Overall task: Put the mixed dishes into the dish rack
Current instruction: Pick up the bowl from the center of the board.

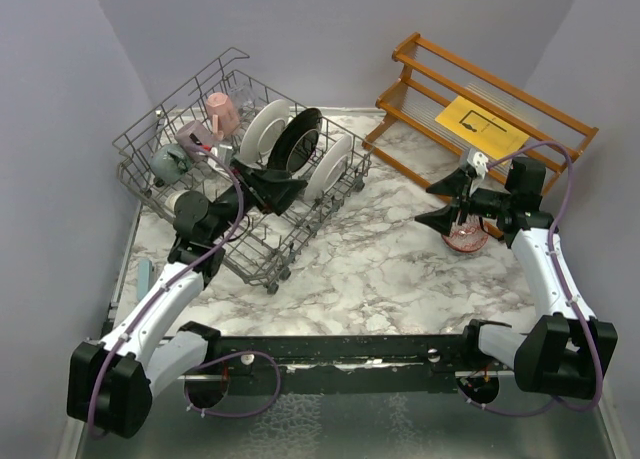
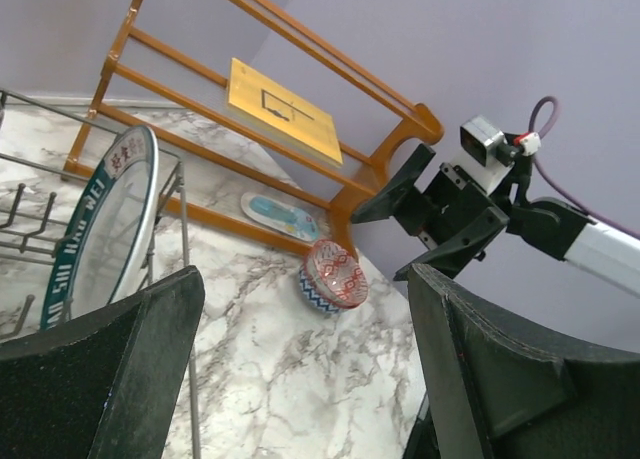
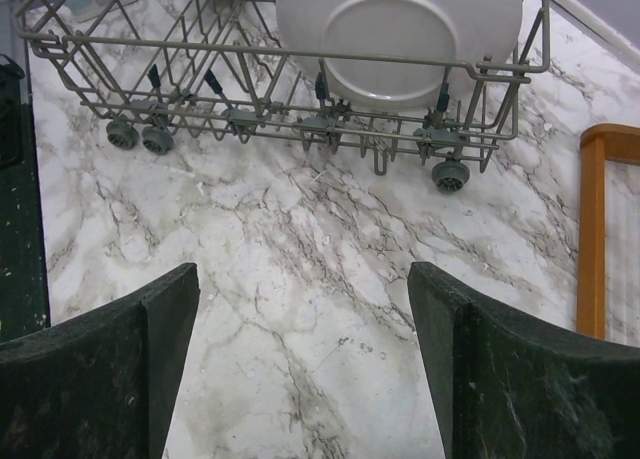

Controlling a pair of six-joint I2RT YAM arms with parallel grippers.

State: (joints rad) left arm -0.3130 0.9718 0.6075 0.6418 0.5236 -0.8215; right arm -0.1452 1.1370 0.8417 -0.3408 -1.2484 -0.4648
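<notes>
The grey wire dish rack [image 1: 180, 119] stands at the back left and holds pink [image 1: 222, 112], mauve [image 1: 192, 135] and grey-teal [image 1: 168, 162] mugs, white plates [image 1: 264, 131] and a black-rimmed plate [image 1: 297, 139]. My left gripper [image 1: 295, 192] hovers open and empty over the rack's right side; in the left wrist view [image 2: 305, 319] a rimmed plate with white characters [image 2: 100, 229] stands beside it. A red and blue patterned bowl [image 1: 467, 238] [image 2: 335, 276] lies tilted by the shelf's foot. My right gripper [image 1: 437, 204] is open and empty just above and left of it, facing the rack [image 3: 300, 54] in the right wrist view [image 3: 302, 279].
The orange-brown wooden slatted shelf [image 1: 500, 99] with a yellow paper sheet [image 1: 482, 126] leans at the back right. A blue patterned oval dish [image 2: 280, 216] lies under its lower rail. A light blue object [image 1: 145, 274] lies at the table's left edge. Purple walls close in the table.
</notes>
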